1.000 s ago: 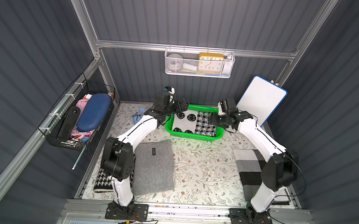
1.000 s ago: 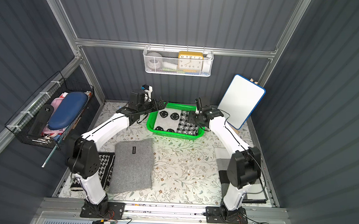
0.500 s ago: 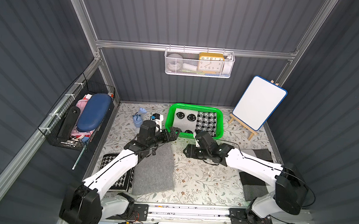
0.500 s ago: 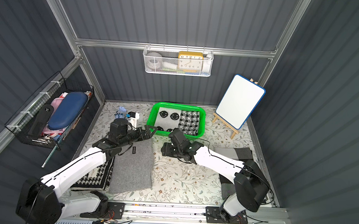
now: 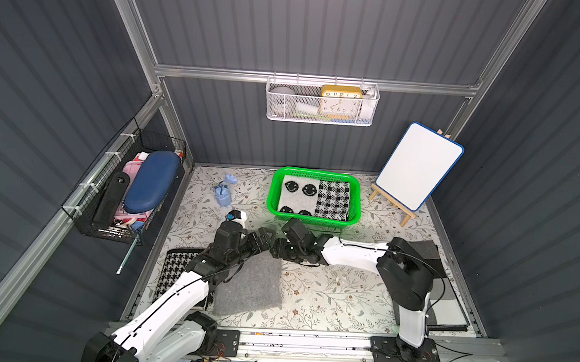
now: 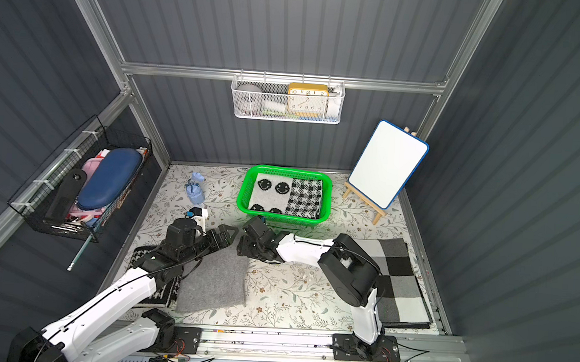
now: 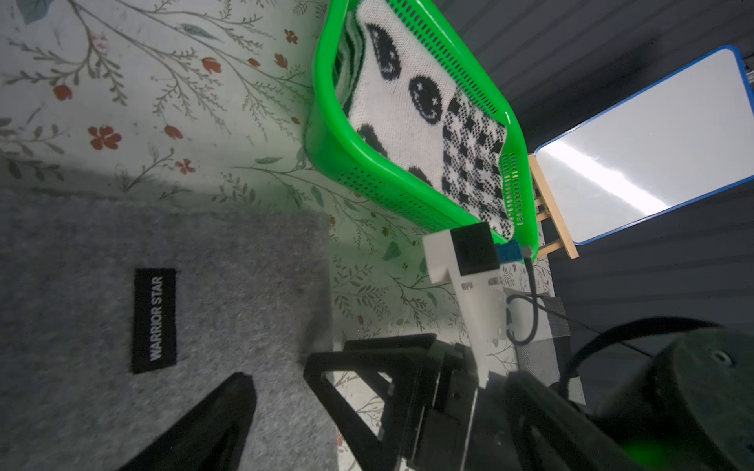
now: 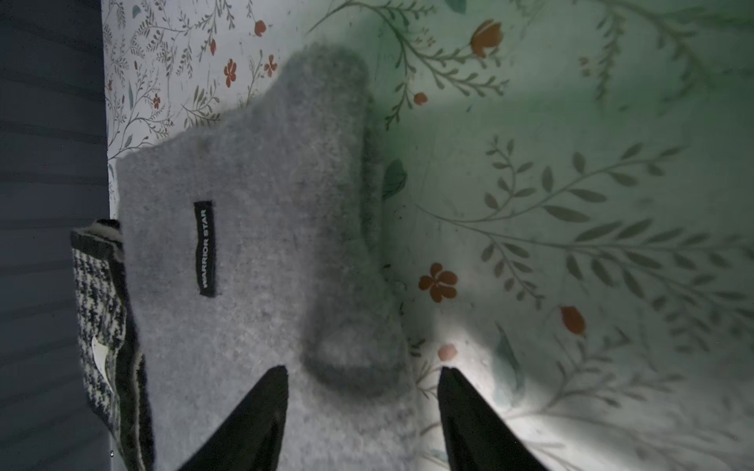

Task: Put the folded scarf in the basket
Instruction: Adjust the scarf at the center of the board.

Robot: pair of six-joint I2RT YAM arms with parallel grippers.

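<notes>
Two grippers meet over the far right corner of the grey scarf [image 5: 248, 283], lower centre in both top views; it lies flat on the floral table cover [image 8: 571, 183], not in the basket.

- left gripper [image 7: 275, 369]: jaws spread wide, holding nothing. One finger is over the wool, the other at its edge.
- right gripper [image 8: 362, 369]: jaws apart, straddling the scarf's rolled edge and not pinching it.
- Grey scarf: fuzzy felted wool folded to a rectangle. Its black woven tag [image 7: 155, 320] reads "WARRIOR STAR" in white.
- houndstooth scarf [image 5: 174, 271] touches its left edge, partly under the left arm.
- checked scarf [image 6: 400, 280] in grey, black and white lies lower right, behind the right arm.
- basket [image 5: 314, 219] sits just beyond the grippers, mid-frame: green perforated plastic with rounded corners.
- knit scarf [image 5: 315, 199] fills the basket floor, smiley faces on one half, black-white check on the other.
- Small blue item [image 5: 223, 193] stands left of the basket, apart from it.
- whiteboard [image 5: 419, 166] leans on a wooden easel, upper right.
- black wire basket [image 5: 104, 217] on the left wall holds a blue oval case [image 5: 152, 179].
- white mesh basket [image 5: 321, 116] hangs on the back wall and holds a yellow clock [image 5: 340, 99] with readable numerals.
</notes>
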